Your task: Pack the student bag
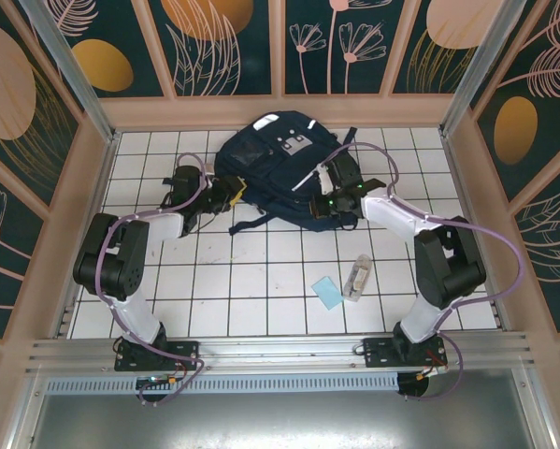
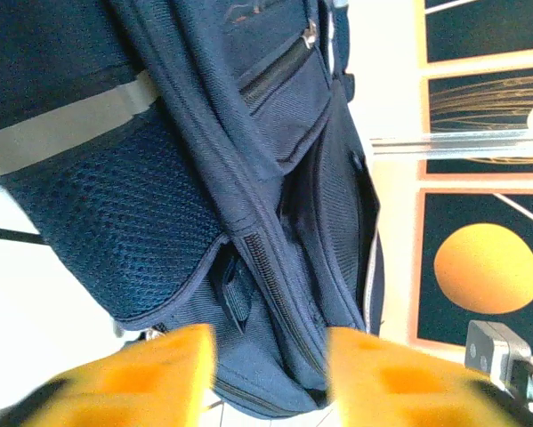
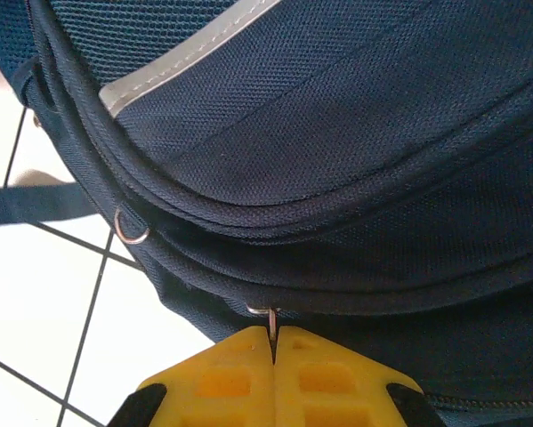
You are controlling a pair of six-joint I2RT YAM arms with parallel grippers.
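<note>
The bag (image 1: 280,173) lay flat on the table (image 1: 261,281), a strap (image 1: 247,224) trailing from its near edge. At the bag's left side the left claw (image 2: 270,356) stood released, fingers (image 2: 159,374) apart, the bag's fabric just beyond them. At the bag's right side the right claw (image 3: 273,342) was clenched on a small metal zip pull (image 3: 268,313).

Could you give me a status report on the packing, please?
Left gripper open at student bag. Right gripper shut on zipper pull. Blue card, clear item lie on tiles.
</note>
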